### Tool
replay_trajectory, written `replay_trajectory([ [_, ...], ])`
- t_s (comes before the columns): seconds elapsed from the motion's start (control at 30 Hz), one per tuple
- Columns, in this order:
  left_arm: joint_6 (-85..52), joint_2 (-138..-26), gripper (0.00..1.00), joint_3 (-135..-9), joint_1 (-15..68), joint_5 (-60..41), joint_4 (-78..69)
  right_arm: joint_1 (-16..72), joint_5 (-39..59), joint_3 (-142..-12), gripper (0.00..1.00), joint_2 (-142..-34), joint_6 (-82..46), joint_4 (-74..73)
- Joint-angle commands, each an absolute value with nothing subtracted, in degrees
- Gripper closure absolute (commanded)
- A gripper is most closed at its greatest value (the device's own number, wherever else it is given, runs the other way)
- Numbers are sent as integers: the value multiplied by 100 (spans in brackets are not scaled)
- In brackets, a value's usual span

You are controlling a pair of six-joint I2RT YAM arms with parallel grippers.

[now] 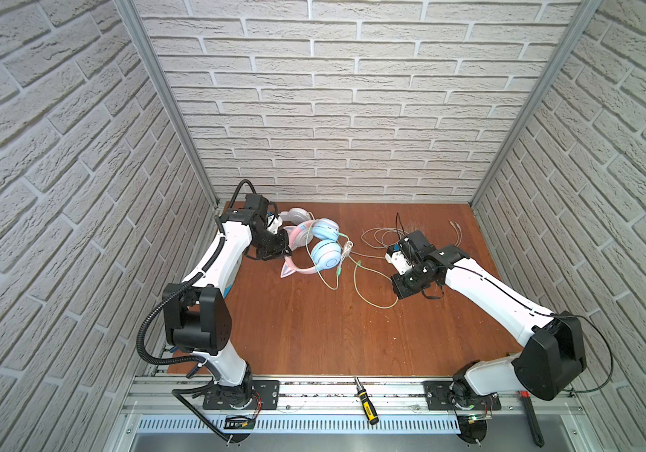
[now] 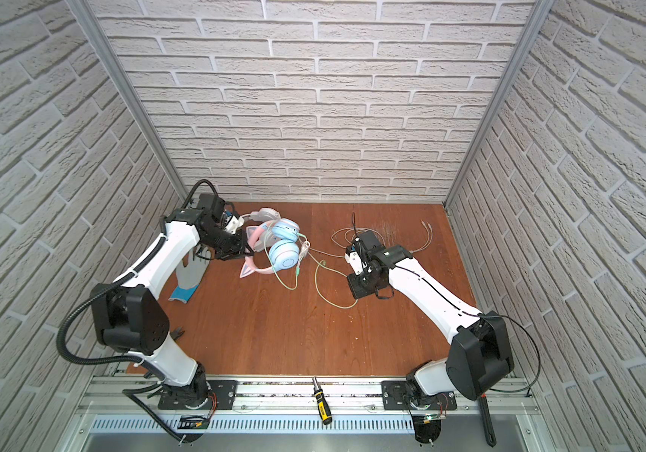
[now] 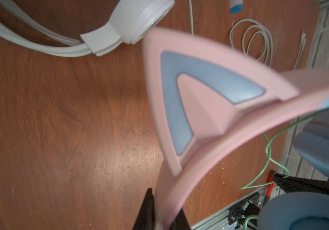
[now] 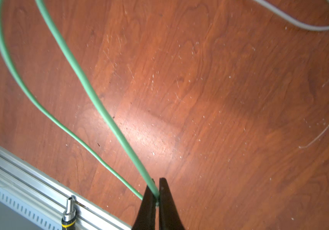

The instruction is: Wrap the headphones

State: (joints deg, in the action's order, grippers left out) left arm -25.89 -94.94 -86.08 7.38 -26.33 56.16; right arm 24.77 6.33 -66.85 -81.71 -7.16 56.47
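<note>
Right wrist view: the right gripper (image 4: 156,186) is clamped shut on the green cable (image 4: 91,93). The cord leaves from between the tips and rises away in front of them, and a second strand of the same loop passes just beside the jaws, low over the wooden table (image 4: 219,99). Pinching the cable partway along looks like a way to get a free length to lead around the headset. Farther out from these jaws lie a curve of white cable (image 4: 309,25) and, on the metal rail (image 4: 30,179), a screwdriver (image 4: 68,217).

In the left wrist view, the left gripper (image 3: 163,209) is closed on the pink headband (image 3: 181,179), which runs straight out from between the tips. Just beyond the grip stands a cat ear (image 3: 199,95), and past it are the blue ear cups (image 3: 323,155), with the green cord trailing beside them. This hold probably serves as an anchor, so the headset does not slide while the other arm draws the cord.

The white headphones (image 3: 131,22) lie well beyond the left jaws, apart from them. Their coiled cable (image 3: 255,39) rests loose on the table, untouched.

In both top views the cat-ear headphones (image 1: 315,248) sit at the left jaws, with slack green loops spread between the two grippers. Judging by that slack, no turn is wound yet.
</note>
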Motion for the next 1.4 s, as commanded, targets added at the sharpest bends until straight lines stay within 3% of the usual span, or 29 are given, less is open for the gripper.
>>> replay_trajectory([
  [0.0, -3060, -9152, 100, -8516, 649, -3306, 4970, 2558, 517, -6565, 94, -8023, -636, 6045],
  [0.43, -3999, -8950, 100, -8127, 352, -3643, 4109, 3586, -288, -6606, 94, -8984, -745, 6117],
  [1.37, -4464, -8947, 100, -7753, -86, -2939, 3823, 4236, -142, -6440, 94, -9504, -989, 5663],
])
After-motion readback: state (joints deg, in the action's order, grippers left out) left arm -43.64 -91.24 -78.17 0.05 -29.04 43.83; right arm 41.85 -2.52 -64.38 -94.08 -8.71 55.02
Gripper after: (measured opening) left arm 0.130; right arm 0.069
